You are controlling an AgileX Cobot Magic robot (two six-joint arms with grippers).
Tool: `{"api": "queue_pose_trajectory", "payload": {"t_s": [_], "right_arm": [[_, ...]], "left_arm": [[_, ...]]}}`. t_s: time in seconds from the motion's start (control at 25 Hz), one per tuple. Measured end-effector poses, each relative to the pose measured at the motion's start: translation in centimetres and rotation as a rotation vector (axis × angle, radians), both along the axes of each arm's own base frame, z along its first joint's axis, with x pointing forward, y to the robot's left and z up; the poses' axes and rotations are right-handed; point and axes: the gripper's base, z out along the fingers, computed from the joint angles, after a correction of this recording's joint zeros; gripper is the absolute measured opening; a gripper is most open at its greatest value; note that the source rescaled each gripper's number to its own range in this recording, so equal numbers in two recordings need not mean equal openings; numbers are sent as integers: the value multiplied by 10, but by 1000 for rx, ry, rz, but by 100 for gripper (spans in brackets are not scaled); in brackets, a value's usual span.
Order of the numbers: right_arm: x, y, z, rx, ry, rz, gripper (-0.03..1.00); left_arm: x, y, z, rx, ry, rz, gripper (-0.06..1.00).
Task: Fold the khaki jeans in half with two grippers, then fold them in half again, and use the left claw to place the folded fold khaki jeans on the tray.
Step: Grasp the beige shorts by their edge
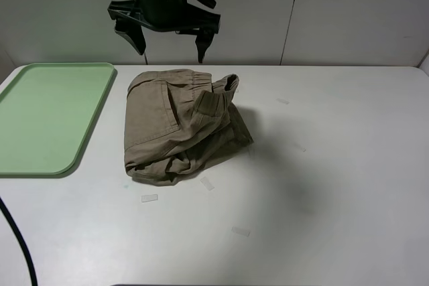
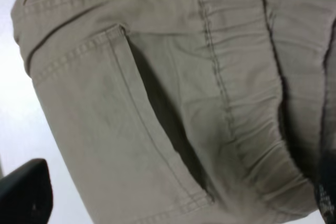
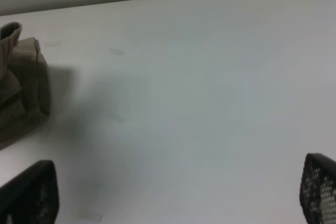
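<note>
Ext high: khaki jeans (image 1: 177, 128) in a thick folded bundle on white desk (image 1: 322, 185), pocket face up, gathered waistband bunched along the side away from tray. Pale green tray (image 1: 47, 115) beside jeans on the left-arm side, strip of bare desk betw them, so jeans not on tray. Above jeans' far edge, left hand (image 1: 171, 41) in the air, prongs spread wide, released, nothing in it, no contact w/ cloth. Few small pale scraps (image 1: 149, 198) on desk just off jeans' near edge. Left wrist: close look down on jeans (image 2: 157, 103), pocket opening and elastic waistband filling nearly the whole frame; one black finger (image 2: 23, 195) beside the pocket side, the other at the waistband side, wide apart, no cloth pinched. Right wrist: right hand (image 3: 173, 195) released too, mesh-faced fingers (image 3: 320, 187) wide apart over bare desk, nothing betw them; jeans (image 3: 21, 87) well off to one side, only a folded corner showing.
</note>
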Motion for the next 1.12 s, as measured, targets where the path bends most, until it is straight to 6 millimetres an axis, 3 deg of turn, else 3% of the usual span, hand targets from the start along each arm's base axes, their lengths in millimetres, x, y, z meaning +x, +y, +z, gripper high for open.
{"api": "queue_pose_trajectory", "payload": {"t_s": [0.08,0.36,0.6,0.88,1.12], "right_arm": [[0,0,0,0,0,0,100],[0,0,0,0,0,0,100],[0,0,0,0,0,0,100],[0,0,0,1,0,0,100],[0,0,0,1,0,0,100]], "left_arm": [[0,-1,-17,21,44,-11,100],[7,-17,-107,23,184,-81,100],[19,-29,-155,-24,159,-118,100],[21,-31,-173,-27,167,-123,100],[22,-32,-166,-37,159,-131,100]]}}
